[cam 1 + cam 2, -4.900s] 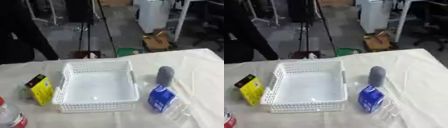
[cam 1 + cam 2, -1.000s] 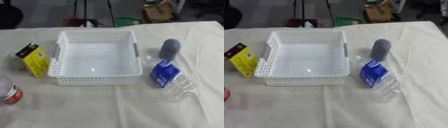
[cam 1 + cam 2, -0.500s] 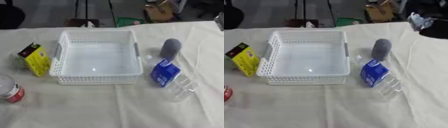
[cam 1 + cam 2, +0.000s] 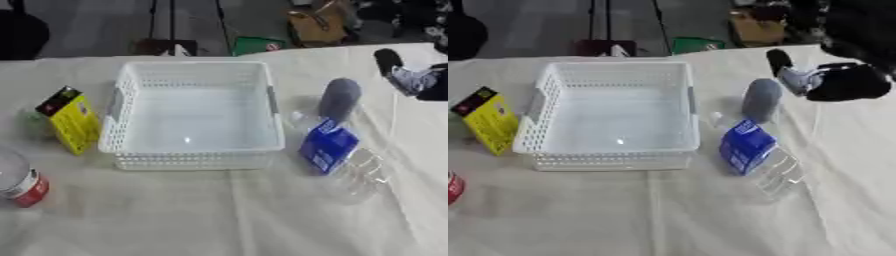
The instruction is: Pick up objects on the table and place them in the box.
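The right hand (image 4: 833, 80) comes in from the upper right, above the cloth-covered table (image 4: 710, 215), right of the basket (image 4: 610, 115) and beyond its far right corner. One dark finger (image 4: 778, 59) sticks out toward the basket; whether the rest of the fingers are spread or curled cannot be told, since the hand shows only as a black and silver mass. It holds nothing and touches none of the objects. The left hand is out of sight.

The white basket stands open and holds nothing. Just right of it stands a grey cylinder (image 4: 761, 100), upright, the object nearest the hand. Nearer than the cylinder, still right of the basket, lies a clear plastic bottle (image 4: 776, 172) with a blue label (image 4: 745, 146), on its side, its cap end pointing toward the basket. Left of the basket a yellow box (image 4: 72, 120) with a black top stands tilted, close to the basket's left wall. Near the left edge, left of the basket's near corner, is a clear plastic bottle with a red band.
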`<state>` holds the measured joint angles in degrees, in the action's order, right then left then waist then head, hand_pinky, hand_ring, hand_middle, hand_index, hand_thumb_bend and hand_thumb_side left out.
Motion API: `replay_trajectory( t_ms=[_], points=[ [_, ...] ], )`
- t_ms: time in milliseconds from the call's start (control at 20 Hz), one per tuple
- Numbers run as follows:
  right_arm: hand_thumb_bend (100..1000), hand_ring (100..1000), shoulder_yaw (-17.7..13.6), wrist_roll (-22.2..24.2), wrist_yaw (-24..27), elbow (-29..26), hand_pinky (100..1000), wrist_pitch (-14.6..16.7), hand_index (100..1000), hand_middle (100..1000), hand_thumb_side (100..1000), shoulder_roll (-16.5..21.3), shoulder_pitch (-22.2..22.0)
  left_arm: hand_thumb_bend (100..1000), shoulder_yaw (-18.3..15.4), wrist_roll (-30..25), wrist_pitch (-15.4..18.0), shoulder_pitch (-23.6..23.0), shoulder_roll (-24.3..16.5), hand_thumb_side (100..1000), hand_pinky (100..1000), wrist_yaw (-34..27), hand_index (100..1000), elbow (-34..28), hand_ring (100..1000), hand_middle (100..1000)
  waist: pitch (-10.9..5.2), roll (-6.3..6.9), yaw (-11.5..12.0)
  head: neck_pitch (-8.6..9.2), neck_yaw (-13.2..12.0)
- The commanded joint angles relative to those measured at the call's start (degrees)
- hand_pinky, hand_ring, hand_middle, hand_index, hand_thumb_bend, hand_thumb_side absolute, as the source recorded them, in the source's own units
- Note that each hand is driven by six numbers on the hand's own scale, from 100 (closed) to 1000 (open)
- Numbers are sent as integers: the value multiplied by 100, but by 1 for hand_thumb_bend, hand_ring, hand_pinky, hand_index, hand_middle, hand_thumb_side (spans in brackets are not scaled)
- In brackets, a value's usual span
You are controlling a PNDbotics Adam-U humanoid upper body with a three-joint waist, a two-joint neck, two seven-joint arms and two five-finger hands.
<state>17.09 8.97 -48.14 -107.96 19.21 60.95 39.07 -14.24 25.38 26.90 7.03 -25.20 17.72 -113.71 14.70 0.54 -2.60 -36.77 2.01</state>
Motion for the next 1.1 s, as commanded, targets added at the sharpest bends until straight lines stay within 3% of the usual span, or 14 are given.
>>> replay_trajectory(
  t_ms=[50,200,250,300,450,550,650,950,1000,1050,1100],
  points=[
    [150,916,-14,152,89,64,858,271,985,911,1000,113,140,100,-4,-39,3,38,-79,770,952,-34,1000,-89,1000,1000,-101,-9,-2,-33,10],
    [221,915,48,260,175,103,861,341,987,900,1000,102,132,100,5,-68,-1,36,-73,769,952,-42,1000,-89,1000,1000,-85,-2,-6,-22,21],
    [356,905,55,267,198,111,859,301,990,885,1000,105,120,100,5,-75,-1,36,-71,765,952,-44,1000,-89,1000,1000,-82,-1,-8,-19,24],
    [294,903,53,257,203,123,858,238,988,882,1000,116,91,100,4,-78,-1,37,-67,769,952,-47,1000,-89,1000,1000,-79,1,-11,-11,24],
    [313,900,81,242,201,112,857,4,981,868,1000,133,-22,100,-1,-82,-1,40,-50,767,952,-52,1000,-89,1000,1000,-68,8,-14,11,35],
    [372,908,99,269,191,81,862,-164,989,874,1000,127,-90,100,3,-86,-3,46,-35,767,952,-59,1000,-89,1000,1000,-63,11,-12,21,44],
    [355,911,110,298,178,50,866,-332,994,881,1000,118,-144,100,5,-89,-4,48,-22,766,952,-67,1000,-89,1000,1000,-62,10,-12,34,51],
    [436,903,121,276,258,44,870,-863,981,867,1000,20,-275,100,-1,-88,-15,53,33,764,953,-93,1000,-89,1000,1000,-59,-13,-10,56,74],
    [464,902,134,313,305,66,875,-950,976,860,1000,-27,-324,100,-1,-87,-14,56,40,764,953,-97,1000,-89,1000,1000,-60,-22,-14,57,80],
    [557,891,147,365,354,65,875,-1038,970,849,1000,-60,-355,100,0,-87,-12,57,43,760,953,-101,1000,-89,1000,1000,-62,-28,-15,56,85],
    [495,891,146,427,412,79,875,-1124,970,848,1000,-124,-417,100,-2,-86,-13,61,49,763,953,-105,1000,-89,1000,1000,-64,-38,-23,55,90]
  ],
)
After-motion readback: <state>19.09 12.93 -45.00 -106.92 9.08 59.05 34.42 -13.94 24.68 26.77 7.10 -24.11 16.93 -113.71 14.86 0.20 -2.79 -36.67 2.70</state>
